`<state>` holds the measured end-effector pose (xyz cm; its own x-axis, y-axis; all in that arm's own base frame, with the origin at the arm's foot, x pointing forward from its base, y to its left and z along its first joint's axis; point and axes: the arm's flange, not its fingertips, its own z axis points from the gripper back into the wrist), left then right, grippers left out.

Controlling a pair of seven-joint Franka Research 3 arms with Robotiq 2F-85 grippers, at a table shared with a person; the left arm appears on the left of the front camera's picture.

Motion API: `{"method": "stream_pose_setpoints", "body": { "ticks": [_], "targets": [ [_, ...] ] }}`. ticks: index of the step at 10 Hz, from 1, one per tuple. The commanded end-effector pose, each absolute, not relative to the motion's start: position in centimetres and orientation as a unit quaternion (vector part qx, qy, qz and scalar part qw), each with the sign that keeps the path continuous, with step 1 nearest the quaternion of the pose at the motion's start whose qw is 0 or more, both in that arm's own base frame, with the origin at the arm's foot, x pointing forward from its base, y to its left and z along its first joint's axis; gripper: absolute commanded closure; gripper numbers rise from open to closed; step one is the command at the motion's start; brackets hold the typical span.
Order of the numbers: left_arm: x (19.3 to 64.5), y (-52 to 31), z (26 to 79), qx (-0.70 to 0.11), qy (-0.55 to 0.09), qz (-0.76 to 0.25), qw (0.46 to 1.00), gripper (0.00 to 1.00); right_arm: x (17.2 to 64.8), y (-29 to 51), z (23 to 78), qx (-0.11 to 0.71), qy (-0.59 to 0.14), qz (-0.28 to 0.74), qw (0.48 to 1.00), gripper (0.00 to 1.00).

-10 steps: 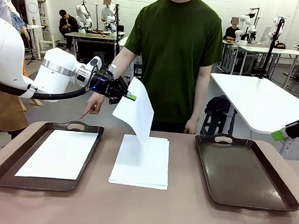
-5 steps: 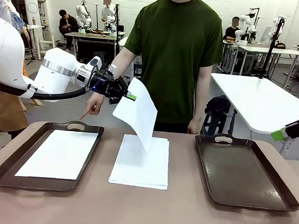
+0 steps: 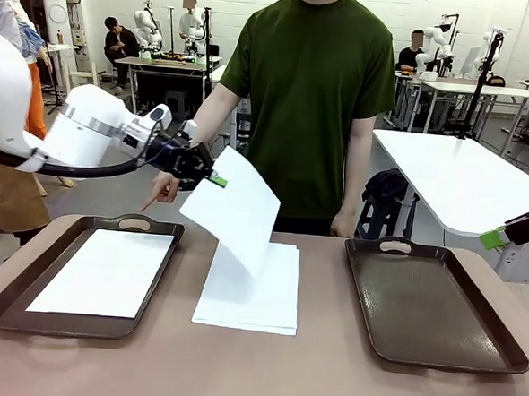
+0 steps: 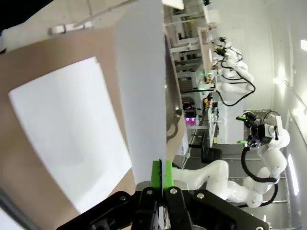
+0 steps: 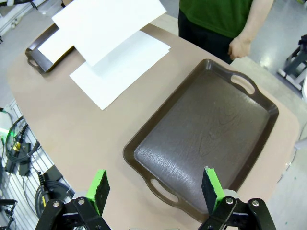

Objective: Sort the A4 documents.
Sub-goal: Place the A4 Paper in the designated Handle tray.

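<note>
My left gripper (image 3: pixel 213 179) is shut on the top corner of one white A4 sheet (image 3: pixel 232 209), which hangs tilted in the air above the stack of white sheets (image 3: pixel 252 291) at the table's middle. In the left wrist view that held sheet (image 4: pixel 141 81) runs up from between the green pads (image 4: pixel 156 173), with the stack (image 4: pixel 67 139) to the left of it. Another sheet (image 3: pixel 105 271) lies in the left brown tray (image 3: pixel 26 273). My right gripper (image 5: pixel 156 184) hangs open over the right tray (image 5: pixel 211 129), holding nothing; its green tip (image 3: pixel 493 237) shows at the front view's right edge.
A person in a dark green shirt stands at the far side; one hand (image 3: pixel 164 190) points a finger down toward the left tray, the other hand (image 3: pixel 339 224) hangs by the table edge. The right tray (image 3: pixel 433 303) holds nothing. White tables stand behind on the right.
My left gripper has moved left and slightly down with the sheet, which has swung to a flatter tilt. The right arm and the person's pointing hand have stayed put.
</note>
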<state>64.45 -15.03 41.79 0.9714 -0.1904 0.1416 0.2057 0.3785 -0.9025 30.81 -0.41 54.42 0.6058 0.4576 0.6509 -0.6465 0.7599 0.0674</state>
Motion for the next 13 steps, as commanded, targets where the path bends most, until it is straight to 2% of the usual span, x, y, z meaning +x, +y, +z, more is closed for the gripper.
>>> {"method": "stream_pose_setpoints", "body": {
  "ticks": [1,5,8,10,12,13],
  "targets": [
    [60.3,-11.5,43.5,-0.494,0.000,-0.106,0.863,0.99,30.9,-0.4,54.3,0.158,-0.315,0.314,0.881,0.00],
    [57.1,-5.0,41.0,-0.410,0.008,-0.020,0.912,0.99,30.9,-0.4,54.3,0.158,-0.315,0.314,0.881,0.00],
    [56.2,-2.3,37.9,-0.409,0.000,0.030,0.912,0.99,30.9,-0.4,54.3,0.158,-0.315,0.314,0.881,0.00],
    [56.1,-2.0,36.9,-0.360,0.015,0.029,0.932,0.99,30.9,-0.4,54.3,0.158,-0.315,0.314,0.881,0.00],
    [56.5,-3.1,37.2,-0.312,-0.003,0.035,0.949,0.99,30.9,-0.4,54.3,0.158,-0.315,0.314,0.881,0.00],
    [56.9,5.3,36.0,-0.235,-0.014,0.096,0.967,0.99,30.9,-0.4,54.3,0.158,-0.315,0.314,0.881,0.00]
  ]
}}
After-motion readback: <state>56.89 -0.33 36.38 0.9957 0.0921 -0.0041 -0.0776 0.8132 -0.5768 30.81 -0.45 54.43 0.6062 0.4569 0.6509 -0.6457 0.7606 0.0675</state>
